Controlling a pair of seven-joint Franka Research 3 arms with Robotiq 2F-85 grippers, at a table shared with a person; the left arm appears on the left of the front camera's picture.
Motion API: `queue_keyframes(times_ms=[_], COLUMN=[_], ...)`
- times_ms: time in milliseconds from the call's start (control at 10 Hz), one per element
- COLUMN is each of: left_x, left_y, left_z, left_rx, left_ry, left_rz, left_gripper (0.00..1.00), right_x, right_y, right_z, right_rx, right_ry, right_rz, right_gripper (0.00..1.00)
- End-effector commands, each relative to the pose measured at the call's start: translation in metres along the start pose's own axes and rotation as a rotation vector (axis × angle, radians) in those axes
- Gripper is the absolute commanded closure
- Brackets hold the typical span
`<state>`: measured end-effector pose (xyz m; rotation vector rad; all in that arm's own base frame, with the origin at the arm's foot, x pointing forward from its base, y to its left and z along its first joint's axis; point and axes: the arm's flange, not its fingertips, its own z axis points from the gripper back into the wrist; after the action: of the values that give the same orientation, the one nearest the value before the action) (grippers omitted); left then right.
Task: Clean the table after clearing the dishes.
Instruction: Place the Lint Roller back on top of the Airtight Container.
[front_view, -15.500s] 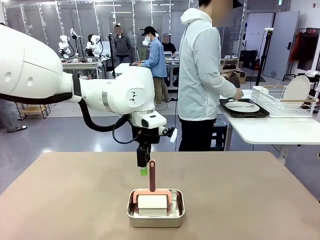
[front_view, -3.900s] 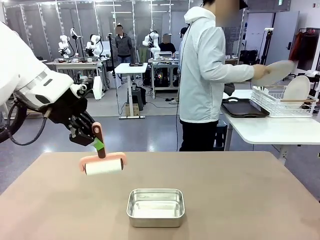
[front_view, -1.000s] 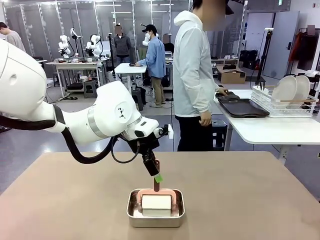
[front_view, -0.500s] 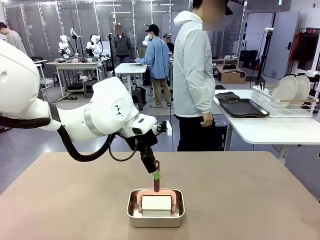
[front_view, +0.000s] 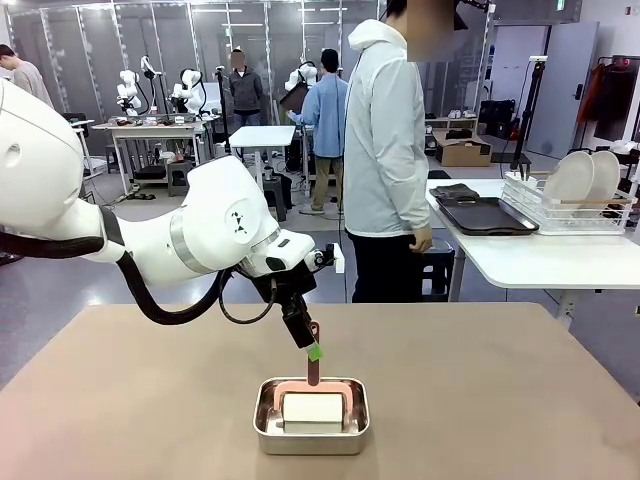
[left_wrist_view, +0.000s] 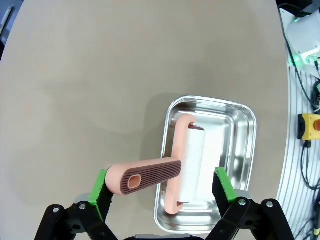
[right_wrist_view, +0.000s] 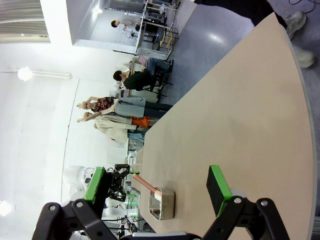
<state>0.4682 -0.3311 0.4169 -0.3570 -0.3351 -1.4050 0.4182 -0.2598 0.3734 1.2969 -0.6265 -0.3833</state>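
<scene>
Looking across from the front, you see the matte taupe table (front_view: 520, 400) carrying a shiny steel pan (front_view: 311, 432) with the pink roller (front_view: 312, 398) lying inside, while the white plates (front_view: 583, 176) stand in a wire rack (front_view: 560, 205). Through the left wrist, the left gripper (left_wrist_view: 161, 187) straddles the ribbed handle, jaws spread. Through the right wrist, the right gripper (right_wrist_view: 157, 189) hangs spread, empty.

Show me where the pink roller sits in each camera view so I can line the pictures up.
Front view: pink roller low centre, lying in the steel pan, handle pointing up.
Left wrist view: roller lower centre, its handle between the open left end effector pads.
Right wrist view: roller small, bottom left, far off.
Shared landmark: the steel pan on the table.
</scene>
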Motion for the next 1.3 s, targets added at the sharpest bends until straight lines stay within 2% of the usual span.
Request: queue_keyframes(times_ms=[0, 400, 500, 600, 900, 1000, 1100, 1200], left_x=[0.002, 0.0, -0.01, -0.03, -0.143, -0.196, -0.244, -0.295], left_y=[0.0, 0.0, 0.005, 0.011, 0.011, 0.008, 0.008, 0.008], left_z=[0.002, 0.0, 0.034, 0.068, 0.157, 0.182, 0.194, 0.204], left_rx=[-0.004, 0.0, -0.038, -0.068, -0.206, -0.257, -0.298, -0.331], left_ry=[-0.001, 0.0, -0.092, -0.179, -0.466, -0.57, -0.617, -0.706], left_rz=[-0.002, 0.0, 0.092, 0.242, 0.466, 0.56, 0.658, 0.75], left_gripper=[0.0, 0.0, 0.0, 0.0, 0.0, 0.0, 0.0, 0.0], right_x=[-0.002, -0.002, -0.002, -0.002, -0.002, -0.002, -0.002, -0.002], right_y=[0.003, 0.003, 0.003, 0.003, 0.003, 0.003, 0.003, 0.003], right_z=[0.001, 0.001, 0.001, 0.001, 0.001, 0.001, 0.001, 0.001], right_rx=[0.002, 0.002, 0.002, 0.002, 0.002, 0.002, 0.002, 0.002], right_ry=[0.011, 0.011, 0.011, 0.011, 0.011, 0.011, 0.011, 0.011], right_rz=[0.01, 0.01, 0.01, 0.01, 0.01, 0.01, 0.01, 0.01], right_gripper=[0.0, 0.0, 0.0, 0.0, 0.0, 0.0, 0.0, 0.0])
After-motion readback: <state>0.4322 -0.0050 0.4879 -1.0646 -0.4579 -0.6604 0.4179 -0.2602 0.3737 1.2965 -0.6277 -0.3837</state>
